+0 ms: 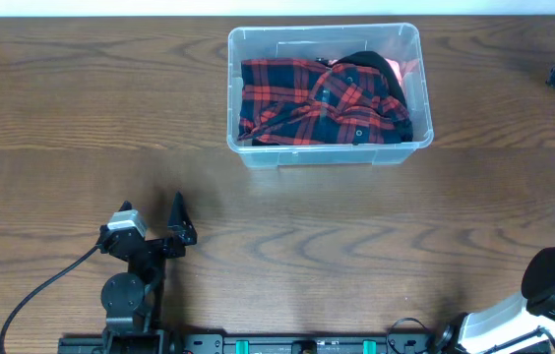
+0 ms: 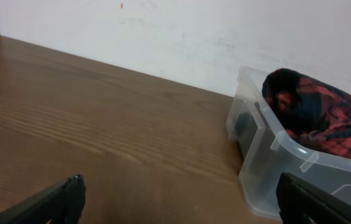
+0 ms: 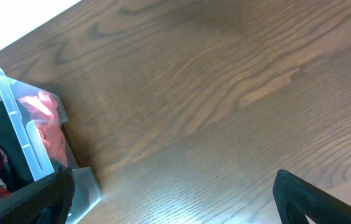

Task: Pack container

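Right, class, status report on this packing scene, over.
Left end effector open, empty. Right end effector open, empty. Container on table, plaid shirt inside. No obstruction visible.

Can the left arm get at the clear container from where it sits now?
Probably yes: the left tool is open, the container lies ahead to its right, and only bare table shows between them. A plaid shirt already lies inside it.

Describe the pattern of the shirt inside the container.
Red and dark blue plaid shirt, clearest in the overhead view.
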You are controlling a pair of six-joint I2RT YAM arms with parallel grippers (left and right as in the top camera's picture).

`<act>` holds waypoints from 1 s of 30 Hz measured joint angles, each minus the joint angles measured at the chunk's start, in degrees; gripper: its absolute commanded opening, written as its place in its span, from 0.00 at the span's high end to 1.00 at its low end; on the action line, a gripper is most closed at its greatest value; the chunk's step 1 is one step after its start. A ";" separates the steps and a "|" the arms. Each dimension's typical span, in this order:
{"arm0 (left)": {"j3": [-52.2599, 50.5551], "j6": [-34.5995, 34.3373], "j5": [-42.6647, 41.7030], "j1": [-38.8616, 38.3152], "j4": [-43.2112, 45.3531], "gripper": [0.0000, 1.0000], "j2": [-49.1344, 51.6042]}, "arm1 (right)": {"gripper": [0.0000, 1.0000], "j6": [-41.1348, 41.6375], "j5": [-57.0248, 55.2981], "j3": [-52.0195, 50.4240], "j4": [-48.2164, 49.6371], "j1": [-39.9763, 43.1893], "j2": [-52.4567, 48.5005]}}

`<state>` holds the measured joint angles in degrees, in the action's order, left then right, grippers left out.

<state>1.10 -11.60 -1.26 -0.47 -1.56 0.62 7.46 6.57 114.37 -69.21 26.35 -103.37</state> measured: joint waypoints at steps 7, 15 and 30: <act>0.11 1.14 -0.07 0.00 -0.17 0.02 0.00 | 0.01 0.00 0.00 0.00 0.00 0.00 0.00; 0.11 1.16 -0.04 0.00 -0.17 0.02 0.00 | 0.01 0.00 0.00 0.00 0.00 0.00 0.00; 0.11 1.16 -0.07 0.00 -0.17 0.02 0.00 | 0.01 0.00 0.00 0.00 0.00 0.00 0.00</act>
<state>1.21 -10.44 -1.32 -0.47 -1.74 0.62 7.46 6.57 114.37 -69.21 26.35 -103.37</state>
